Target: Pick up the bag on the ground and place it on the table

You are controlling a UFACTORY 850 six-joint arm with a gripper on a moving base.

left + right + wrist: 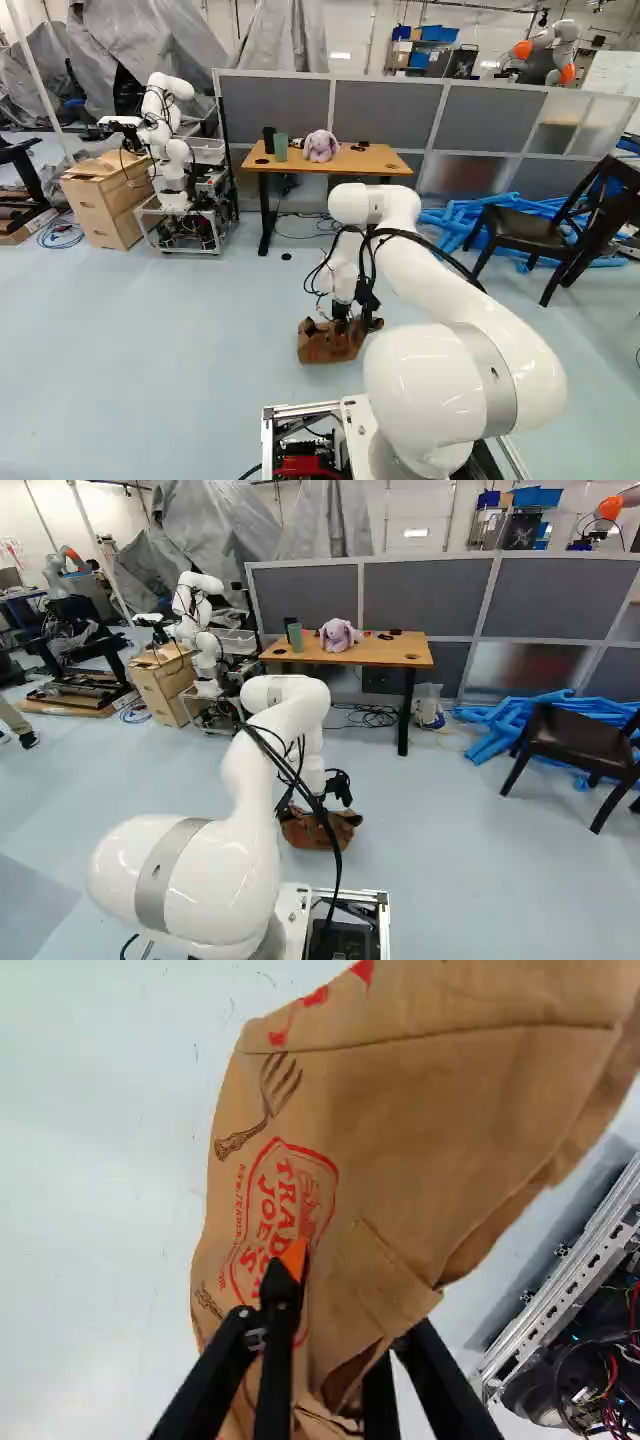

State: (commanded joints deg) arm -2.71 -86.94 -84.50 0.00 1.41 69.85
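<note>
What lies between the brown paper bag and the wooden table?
Pale blue floor and, nearer the table, black cables, in the right base view; the left base view adds a small dark disc. The white arm hides part.

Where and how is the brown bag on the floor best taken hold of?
Probably by the folded flap near the gap in its material, coming down from above. The brown bag sits low on the floor with its upper side exposed. The flap looks thin enough to pinch, whereas the broad printed face offers little to close on.
</note>
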